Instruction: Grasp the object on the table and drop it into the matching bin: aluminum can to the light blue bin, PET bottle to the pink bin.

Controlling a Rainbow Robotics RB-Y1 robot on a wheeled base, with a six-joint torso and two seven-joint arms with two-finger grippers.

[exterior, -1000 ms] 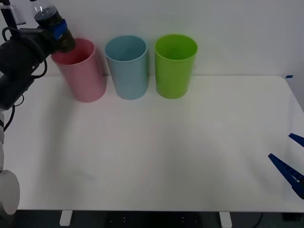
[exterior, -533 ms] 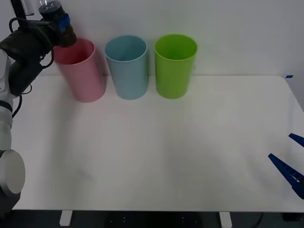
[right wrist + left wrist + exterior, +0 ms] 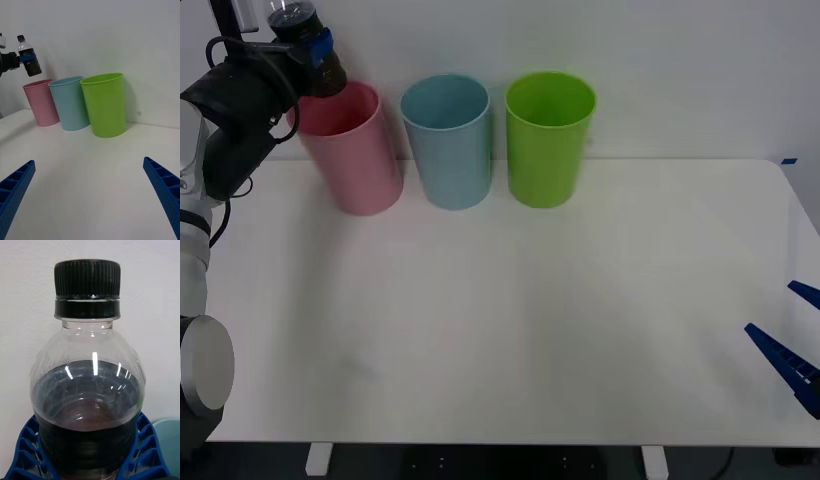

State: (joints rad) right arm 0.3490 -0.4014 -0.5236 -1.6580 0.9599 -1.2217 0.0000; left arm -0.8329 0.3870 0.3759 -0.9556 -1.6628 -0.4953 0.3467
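Observation:
The PET bottle (image 3: pixel 327 78), clear with a black cap and dark lower body, hangs tilted in the air over the back left rim of the pink bin (image 3: pixel 352 155). My left gripper (image 3: pixel 315 47) is shut on it, blue fingers (image 3: pixel 148 450) clasping the dark body of the bottle (image 3: pixel 88 390). The light blue bin (image 3: pixel 446 145) stands just right of the pink one. From the right wrist, the bottle (image 3: pixel 29 60) shows above the pink bin (image 3: pixel 42 103). My right gripper (image 3: pixel 792 345) waits open at the table's (image 3: pixel 530 320) right front edge, holding nothing.
A green bin (image 3: pixel 548 140) stands right of the light blue bin (image 3: pixel 70 103), the three in a row along the table's back edge by the white wall. The broad white tabletop stretches in front of them.
My left arm has carried the bottle right, closer over the pink bin's rim. The right gripper has not moved.

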